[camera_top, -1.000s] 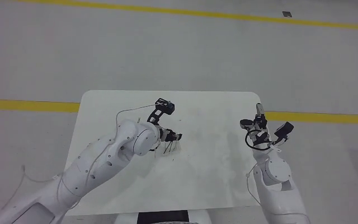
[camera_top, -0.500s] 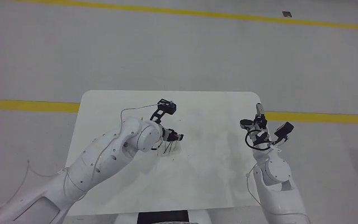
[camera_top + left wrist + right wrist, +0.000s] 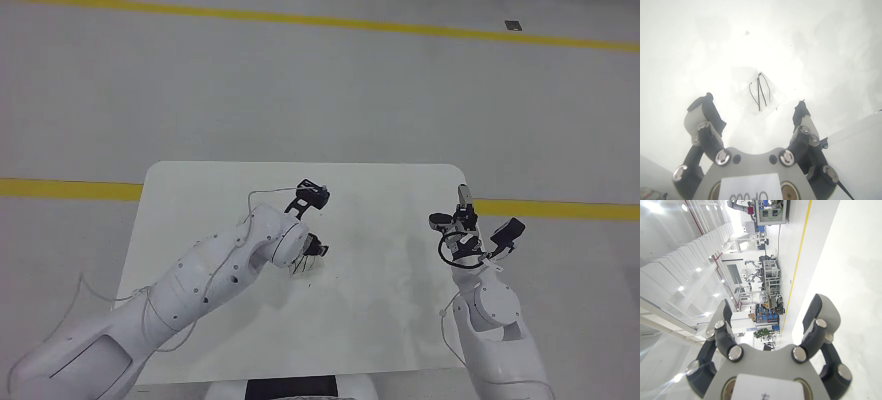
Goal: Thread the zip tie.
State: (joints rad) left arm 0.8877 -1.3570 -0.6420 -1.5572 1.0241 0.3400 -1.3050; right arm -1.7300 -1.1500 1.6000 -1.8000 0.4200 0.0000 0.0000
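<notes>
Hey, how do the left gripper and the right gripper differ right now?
The left gripper hangs over the table, aimed down at the zip ties; the right gripper sits by the table's edge, facing out into the room. The left gripper's fingertips wear rumpled black wrap; the right gripper's carry neat ribbed pads. Both are open and empty.

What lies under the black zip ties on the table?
The zip ties lie on a clear square sheet, which rests on the white table. The table shows through the sheet. Whether it is a flat sheet or a shallow tray, I cannot tell.
</notes>
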